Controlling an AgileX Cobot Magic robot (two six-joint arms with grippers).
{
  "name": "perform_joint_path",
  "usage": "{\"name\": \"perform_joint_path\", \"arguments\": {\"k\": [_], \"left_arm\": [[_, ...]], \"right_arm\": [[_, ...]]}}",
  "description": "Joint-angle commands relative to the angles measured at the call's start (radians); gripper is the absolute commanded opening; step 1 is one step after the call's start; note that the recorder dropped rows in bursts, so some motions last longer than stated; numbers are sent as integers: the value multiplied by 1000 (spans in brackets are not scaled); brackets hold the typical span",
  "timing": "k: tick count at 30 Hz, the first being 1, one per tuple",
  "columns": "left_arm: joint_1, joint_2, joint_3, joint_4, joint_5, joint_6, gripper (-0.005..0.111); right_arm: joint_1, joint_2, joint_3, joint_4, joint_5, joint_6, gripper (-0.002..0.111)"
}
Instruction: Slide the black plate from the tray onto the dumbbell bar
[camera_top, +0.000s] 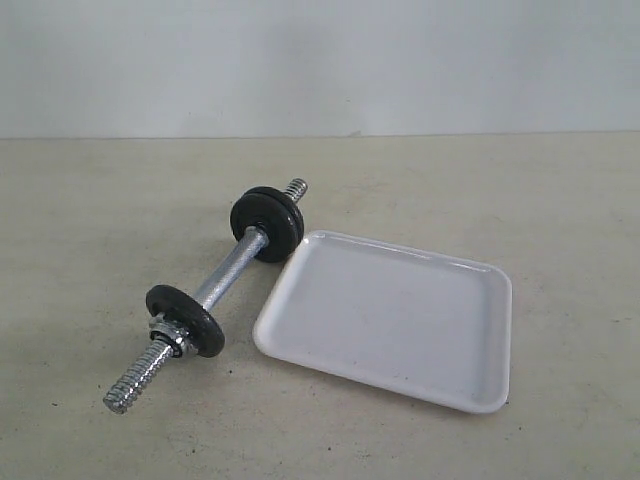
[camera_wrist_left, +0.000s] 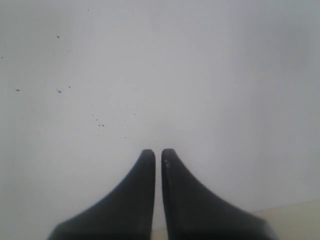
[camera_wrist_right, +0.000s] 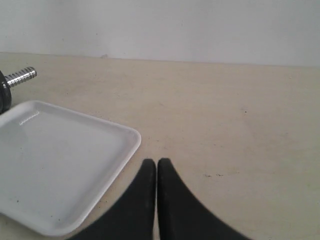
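— What does the left pincer (camera_wrist_left: 156, 152) look like?
— Two matte black fingers, broad at the root, each sweeping in a smooth curve to a slim, rounded tip. One tip carries a few tiny pale specks.
— And the right pincer (camera_wrist_right: 152, 162)?
— Same make: plain black, horn-shaped fingers, wide at the root and narrow at the tip, with a dull sheen along the curved outer edges. The inner faces run straight and flat.
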Motion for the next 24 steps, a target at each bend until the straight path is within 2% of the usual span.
{"name": "perform_joint_path", "arguments": {"k": [1,17,19,21,24], "left_arm": [[4,0,4,-5,-11,-5,4],[4,0,4,-5,-11,-5,4],[4,0,4,54,-29,55,4],[35,-35,30,57,-2,97,4],[150,-35,134,57,46,101,4]], "right_arm": [[-3,-4,0,1,40,-41,0],[-3,-4,0,1,44,-35,0],[-3,-4,0,1,44,-35,0],[-3,-4,0,1,44,-35,0],[-3,-4,0,1,43,-35,0]]}}
